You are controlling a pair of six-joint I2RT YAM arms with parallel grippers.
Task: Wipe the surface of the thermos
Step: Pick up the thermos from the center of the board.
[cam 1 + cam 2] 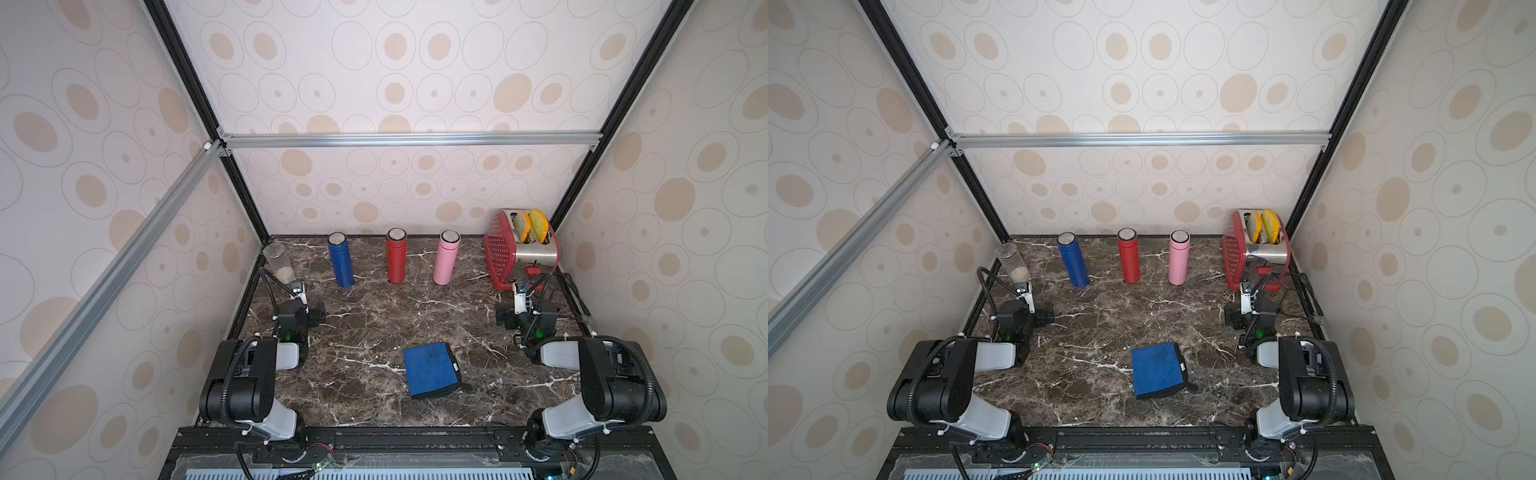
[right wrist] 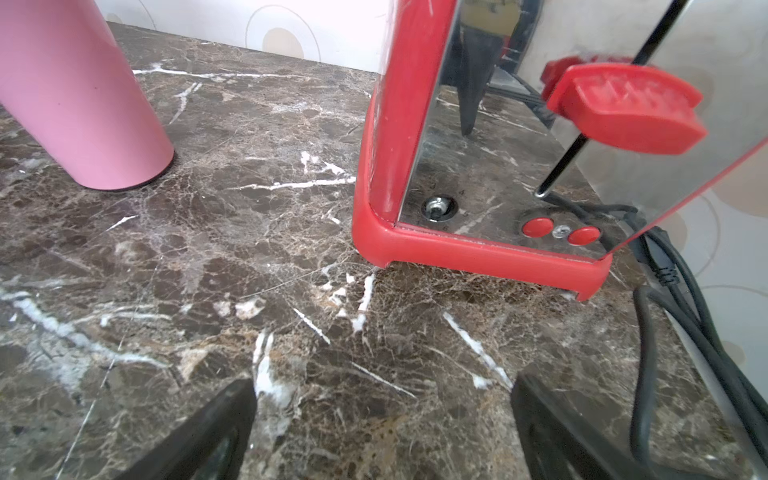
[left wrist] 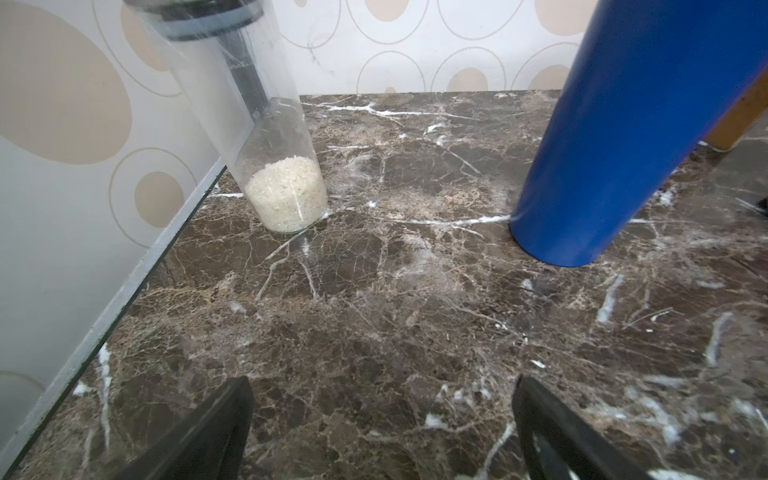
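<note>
Left end effector (image 3: pixel 382 388) and right end effector (image 2: pixel 383 384) are held wide open, empty. Blue cloth (image 1: pixel 432 370) is laid flat, well in front of red thermos (image 1: pixel 396 259).

Surface (image 1: pixel 374 320): back row, left to right, jar (image 1: pixel 279 262), left thermos (image 1: pixel 340 262), middle thermos (image 1: pixel 396 258), right thermos (image 1: pixel 446 261), toaster (image 1: pixel 519 254) holding toast (image 1: pixel 530 226); cloth (image 1: pixel 432 370) well before them, near front centre.
</note>
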